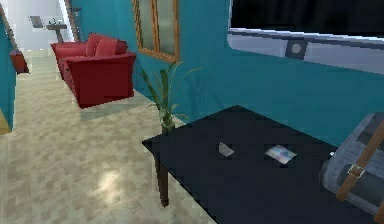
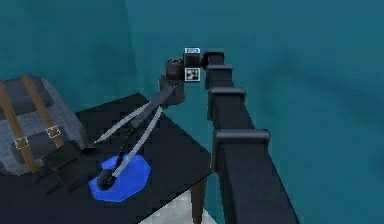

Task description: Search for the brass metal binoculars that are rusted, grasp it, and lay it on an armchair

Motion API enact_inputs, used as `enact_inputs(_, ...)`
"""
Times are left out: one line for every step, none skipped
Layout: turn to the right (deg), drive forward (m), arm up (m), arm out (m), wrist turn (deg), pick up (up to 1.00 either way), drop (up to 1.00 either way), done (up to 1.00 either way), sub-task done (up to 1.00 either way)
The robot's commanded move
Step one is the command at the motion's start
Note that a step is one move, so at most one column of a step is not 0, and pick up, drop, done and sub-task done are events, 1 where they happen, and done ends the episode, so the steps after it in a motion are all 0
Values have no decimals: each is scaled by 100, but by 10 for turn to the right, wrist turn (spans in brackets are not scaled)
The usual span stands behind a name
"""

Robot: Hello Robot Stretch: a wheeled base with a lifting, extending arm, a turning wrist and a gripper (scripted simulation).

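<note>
Gripper (image 2: 110,165) at blue plate (image 2: 138,180), lower left; can't tell finger state or load. Binoculars likely heavy, rigid; grab one barrel.

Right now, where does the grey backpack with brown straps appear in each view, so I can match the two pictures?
Forward view: the grey backpack is at the right edge, on the dark table.
Arm side view: the grey backpack is at the left edge, on the same tabletop, up and left of a blue octagonal mat.
Shared landmark: the dark table against the teal wall.
</note>
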Motion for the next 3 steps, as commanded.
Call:
enact_inputs(0, 0, 0, -30, 0, 0, 0, 0, 0)
enact_inputs(-360, 0, 0, 0, 0, 0, 0, 0, 0)
enact_inputs(0, 100, 0, 0, 0, 0, 0, 0, 0)
